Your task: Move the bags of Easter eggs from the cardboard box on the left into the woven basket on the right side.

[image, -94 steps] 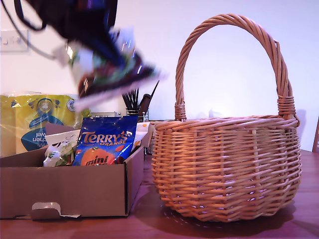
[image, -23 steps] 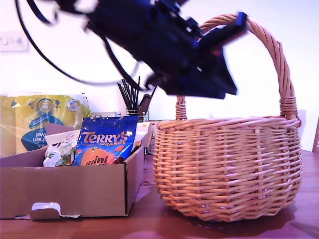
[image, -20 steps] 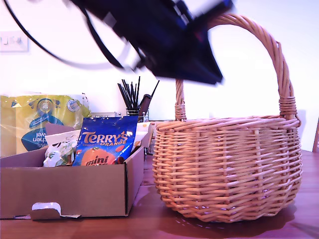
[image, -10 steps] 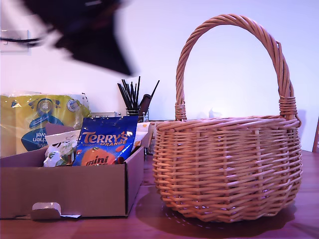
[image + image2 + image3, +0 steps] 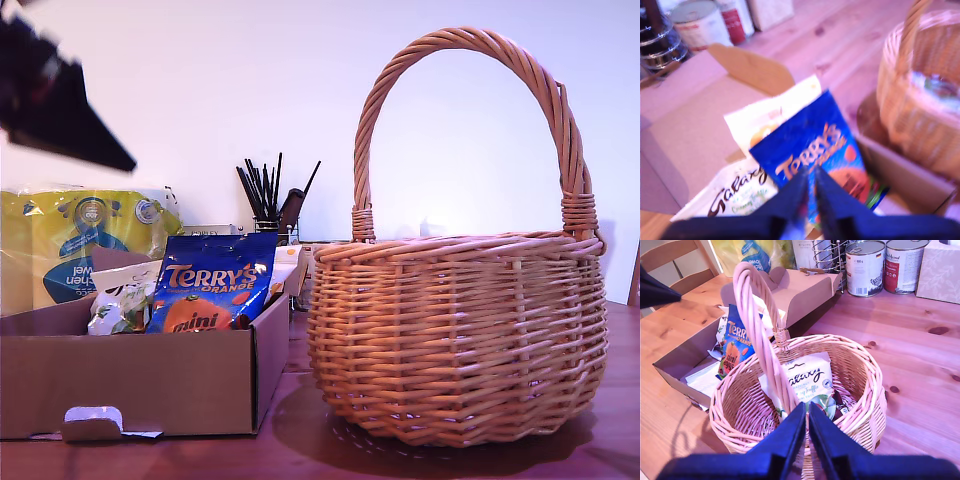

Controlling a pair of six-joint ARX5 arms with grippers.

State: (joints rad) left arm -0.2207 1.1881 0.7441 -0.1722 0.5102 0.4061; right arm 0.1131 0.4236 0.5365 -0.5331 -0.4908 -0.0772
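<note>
First gripper (image 5: 810, 192) hovers empty, jaws looking pressed together though it's blurry, right over the Terry's bag (image 5: 822, 160) in the box (image 5: 130, 375). Next: open, drop, pinch it for the basket (image 5: 455, 335).

Counted, quick:

1 cardboard box (image 5: 130, 385), lower left of the exterior view. 1 woven basket (image 5: 455, 330), right half of that view.

Bags in the box, per first wrist view: 3. That's 1 blue Terry's bag (image 5: 815, 155), 1 first Galaxy bag (image 5: 740, 192) and 1 other white bag (image 5: 771, 117) behind them.

Bags in the basket, per second wrist view: 1 second Galaxy bag (image 5: 807, 374) for sure, with green-and-dark print low on it; can't read that print.

Tins: 2, first tin (image 5: 865, 267) and second tin (image 5: 902, 262).

Yellow pack (image 5: 80, 245): 1, mid left of the exterior view.

My grippers: 2, my first gripper (image 5: 811, 172) and my second gripper (image 5: 807, 407).
</note>
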